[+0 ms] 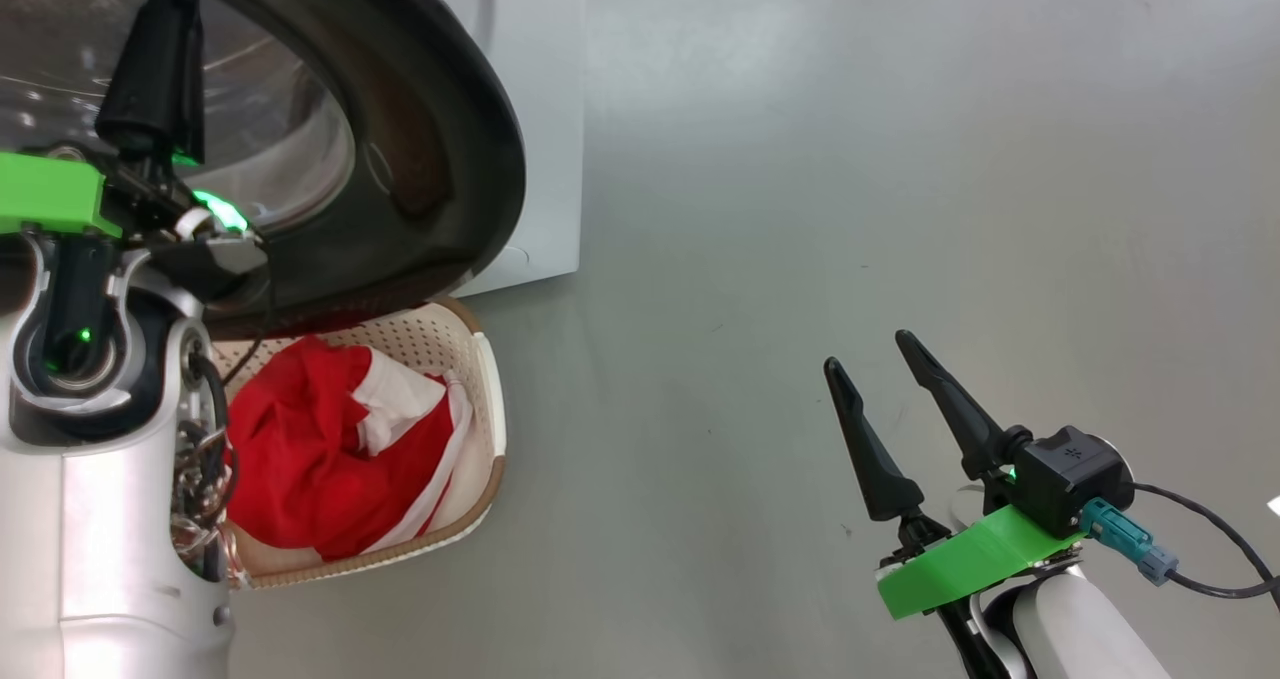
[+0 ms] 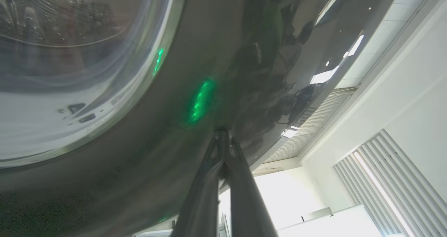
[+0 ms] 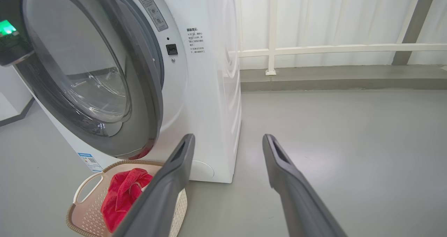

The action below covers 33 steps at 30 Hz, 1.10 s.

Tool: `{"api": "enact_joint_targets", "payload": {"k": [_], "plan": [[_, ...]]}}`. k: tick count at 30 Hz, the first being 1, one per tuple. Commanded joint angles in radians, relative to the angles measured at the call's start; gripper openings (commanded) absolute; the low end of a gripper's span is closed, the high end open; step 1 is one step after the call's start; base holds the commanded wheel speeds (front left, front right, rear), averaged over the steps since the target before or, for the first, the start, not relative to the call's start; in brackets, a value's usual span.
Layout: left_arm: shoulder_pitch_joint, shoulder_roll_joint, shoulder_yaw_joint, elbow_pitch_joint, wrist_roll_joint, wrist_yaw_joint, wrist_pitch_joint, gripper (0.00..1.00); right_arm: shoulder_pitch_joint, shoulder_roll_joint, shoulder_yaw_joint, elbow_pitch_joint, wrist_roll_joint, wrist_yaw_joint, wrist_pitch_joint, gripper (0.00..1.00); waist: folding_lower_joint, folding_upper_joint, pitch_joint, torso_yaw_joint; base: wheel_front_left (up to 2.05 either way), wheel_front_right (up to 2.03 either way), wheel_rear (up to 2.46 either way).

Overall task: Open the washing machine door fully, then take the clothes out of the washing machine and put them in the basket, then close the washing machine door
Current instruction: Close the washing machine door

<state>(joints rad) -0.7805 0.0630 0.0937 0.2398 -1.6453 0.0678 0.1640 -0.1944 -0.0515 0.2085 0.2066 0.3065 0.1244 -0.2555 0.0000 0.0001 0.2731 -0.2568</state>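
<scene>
Clothes (image 1: 320, 459) lie in the basket (image 1: 492, 409) below the washing machine door (image 1: 470, 139), so my left pincer (image 2: 223, 139), clamped shut as a pusher, meets the door's rim, I judge to close it; right pincer (image 1: 868, 351) hangs wide, well apart

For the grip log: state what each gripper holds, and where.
Nothing is held. The left gripper, shut, presses its tips on the rim of the washing machine door; the right gripper is open, empty.
</scene>
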Motion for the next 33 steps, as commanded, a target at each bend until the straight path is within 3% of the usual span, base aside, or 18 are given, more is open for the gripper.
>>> {"api": "enact_joint_targets", "payload": {"k": [1, 10, 11, 12, 13, 20, 27, 33], "plan": [[-0.032, 0.036, 0.02, -0.021, 0.007, -0.014, -0.001, 0.0, -0.029, 0.001, 0.021, -0.029, -0.011, 0.006, -0.006, 1.0, 0.0, -0.0001, 0.005, -0.006, 0.0, 0.0, 0.0], [-0.007, 0.043, 0.009, -0.021, 0.028, -0.038, 0.003, 0.0, -0.026, 0.001, 0.018, -0.02, -0.006, 0.006, -0.006, 1.0, 0.0, -0.0001, -0.01, 0.019, 0.0, 0.0, 0.0], [0.003, 0.044, 0.006, -0.025, 0.035, -0.042, 0.002, 0.25, -0.025, 0.001, 0.018, -0.018, -0.005, 0.006, -0.006, 1.0, 0.0, -0.0001, -0.014, 0.025, 0.0, 0.0, 0.0], [0.015, 0.043, 0.002, -0.03, 0.039, -0.044, 0.002, 0.72, -0.025, 0.001, 0.019, -0.016, -0.004, 0.006, -0.006, 1.0, 0.0, -0.0001, -0.019, 0.032, 0.0, 0.0, 0.0], [0.028, 0.043, -0.003, -0.035, 0.042, -0.044, 0.005, 1.0, -0.024, 0.001, 0.019, -0.014, -0.002, 0.006, -0.006, 1.0, 0.0, -0.0001, -0.024, 0.039, 0.0, 0.0, 0.0], [0.142, 0.063, -0.034, -0.102, 0.113, -0.057, -0.008, 1.0, -0.021, 0.001, 0.023, 0.0, 0.001, 0.006, -0.006, 1.0, 0.0, -0.0001, -0.069, 0.098, 0.0, 0.0, 0.0], [0.287, 0.15, -0.113, -0.18, 0.4, -0.096, -0.135, 1.0, -0.012, 0.001, 0.018, 0.008, 0.002, 0.006, -0.006, 1.0, 0.0, -0.0001, -0.121, 0.159, 0.0, 0.0, 0.0], [0.395, 0.199, -0.149, -0.234, 0.59, -0.094, -0.248, 1.0, -0.007, 0.001, 0.02, 0.002, -0.006, 0.006, -0.006, 1.0, 0.0, -0.0001, -0.16, 0.18, 0.0, 0.0, 0.0]]}}
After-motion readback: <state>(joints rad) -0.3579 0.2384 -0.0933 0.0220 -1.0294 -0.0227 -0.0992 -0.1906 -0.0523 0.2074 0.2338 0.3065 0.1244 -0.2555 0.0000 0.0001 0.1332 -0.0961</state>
